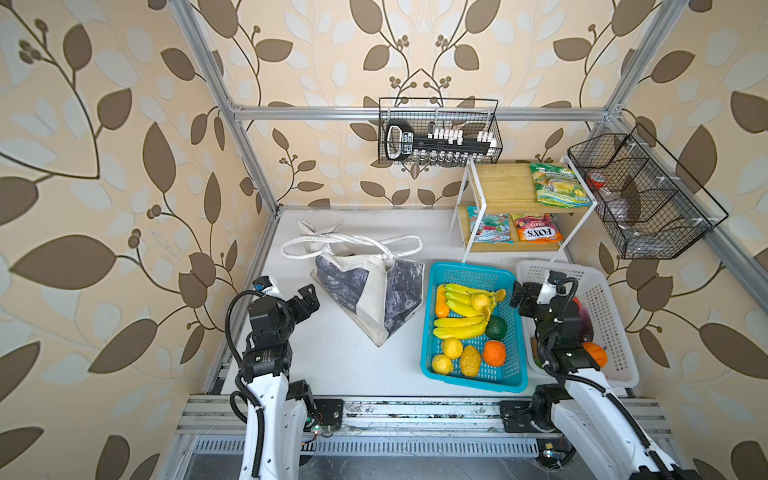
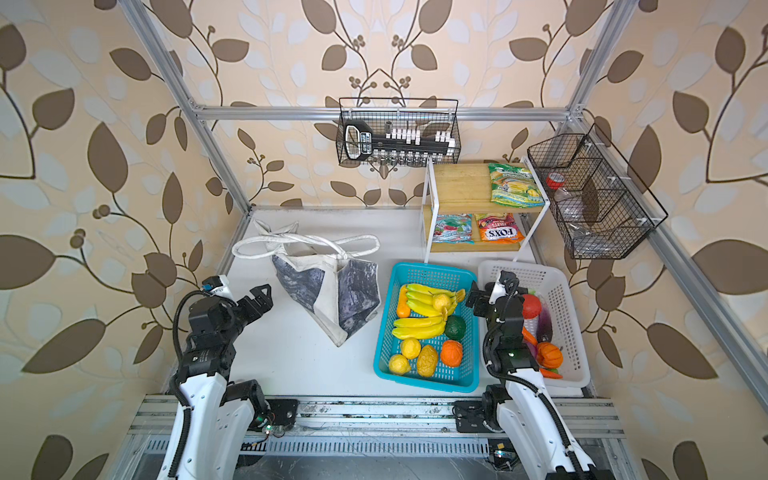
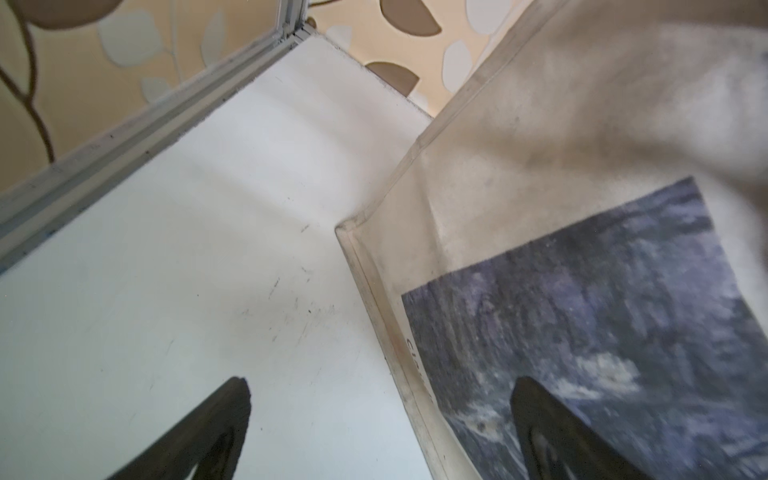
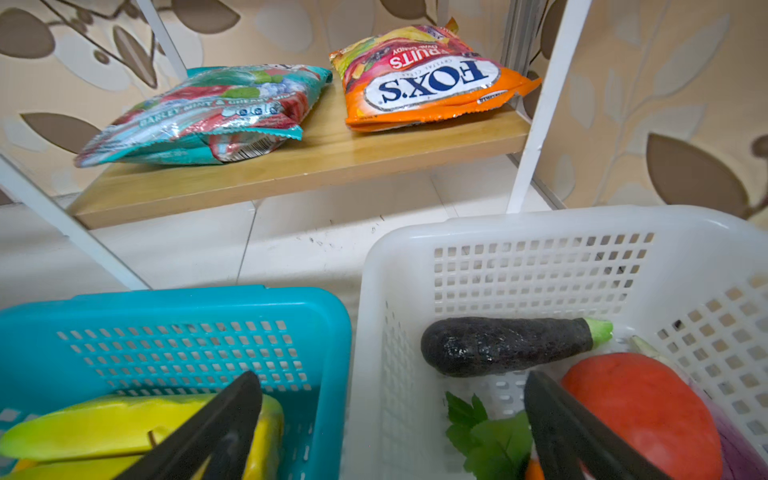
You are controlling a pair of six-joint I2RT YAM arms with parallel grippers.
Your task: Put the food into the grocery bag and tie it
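Observation:
The grocery bag (image 1: 365, 291) (image 2: 328, 291) stands slumped on the white table, its two white loop handles (image 1: 353, 245) draped over its mouth. My left gripper (image 1: 309, 297) (image 3: 382, 386) hangs open just left of the bag's printed side (image 3: 582, 311), holding nothing. Toy food fills two baskets: bananas (image 1: 463, 305), lemons and an orange in the blue basket (image 1: 473, 269), a dark eggplant (image 4: 507, 345) and a red vegetable (image 4: 640, 407) in the white basket (image 4: 540, 266). Open and empty, my right gripper (image 1: 519, 293) (image 4: 392, 378) hovers over the two baskets' adjoining rims.
A two-tier wooden shelf (image 1: 503, 183) at the back right holds a green sweet packet (image 1: 559, 185) on top and a blue packet (image 4: 199, 112) and an orange packet (image 4: 428, 83) below. Black wire baskets (image 1: 440, 133) (image 1: 644, 195) hang on the frame rails.

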